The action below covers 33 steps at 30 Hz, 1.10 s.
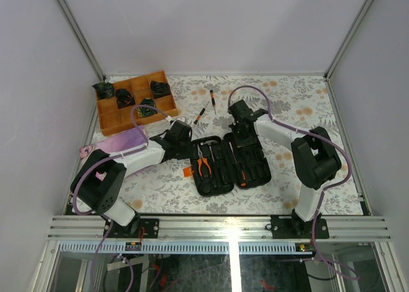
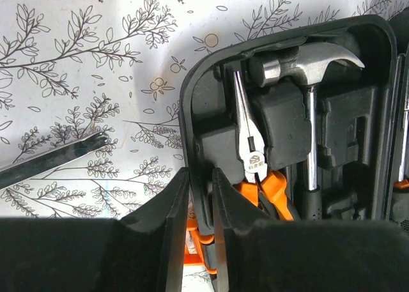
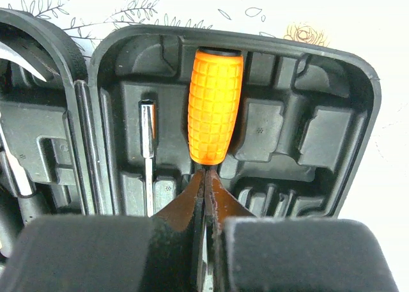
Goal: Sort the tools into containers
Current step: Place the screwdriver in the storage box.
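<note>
Left claw: the left claw [image 2: 200,172] is drawn narrow, with the left rim of the tool case [image 1: 217,190] pinched between its fingers [image 2: 177,215]; both look pressed against that wall.
Beside the left claw: an orange tab [image 2: 195,241] shows just under the fingers. The pliers [image 2: 252,151] lie in their slot right next to the gripped rim, nose pointing away from the claw.
Hammer: the hammer [image 2: 307,62] sits in the same half of the case, past the pliers, with its steel head at the far end.
Right claw: the right claw [image 3: 206,174] is fully closed, finger against finger, with nothing between them. Its tips sit at the near end of the orange handle [image 3: 215,107].
Orange handle: it lies lengthwise in a moulded slot of the case's right half. A thin steel shaft [image 3: 148,151] lies in the slot to its left.
Case: it lies open like a book at the middle of the counter [image 1: 307,100], between the two arms.
Loose tools: the far short driver [image 1: 212,99] and the near short driver [image 1: 199,115] lie on the counter beyond the case, apart from both claws.
Wooden tray: the wooden tray [image 1: 112,118] sits at the far left corner with dark items in some compartments.
Counter: it is covered in a pale cloth with a leaf-and-flower print.
Room: plain white walls stand on three sides, with metal posts in the far corners and a metal rail at the near edge.
</note>
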Each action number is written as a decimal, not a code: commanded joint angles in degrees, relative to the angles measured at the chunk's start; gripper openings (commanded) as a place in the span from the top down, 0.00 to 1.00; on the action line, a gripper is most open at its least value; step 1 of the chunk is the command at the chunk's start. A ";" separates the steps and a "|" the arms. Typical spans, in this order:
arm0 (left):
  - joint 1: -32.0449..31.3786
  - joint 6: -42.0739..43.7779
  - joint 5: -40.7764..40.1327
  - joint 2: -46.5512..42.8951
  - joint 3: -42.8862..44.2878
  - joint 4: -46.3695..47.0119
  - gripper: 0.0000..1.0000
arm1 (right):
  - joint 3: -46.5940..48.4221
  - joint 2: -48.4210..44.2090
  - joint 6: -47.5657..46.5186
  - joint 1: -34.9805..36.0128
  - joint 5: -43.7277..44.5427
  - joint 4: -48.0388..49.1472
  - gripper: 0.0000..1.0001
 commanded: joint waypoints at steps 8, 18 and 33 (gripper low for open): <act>-0.57 2.96 0.45 3.79 0.41 1.69 0.91 | -5.56 11.99 1.84 -0.04 -7.41 -2.53 1.00; -1.93 3.25 0.61 4.00 1.26 1.68 0.96 | -9.39 16.08 4.34 1.28 -7.24 -0.24 1.00; -2.42 2.83 0.99 3.51 0.40 2.90 1.00 | -8.37 22.84 9.05 7.09 -4.31 -1.51 1.00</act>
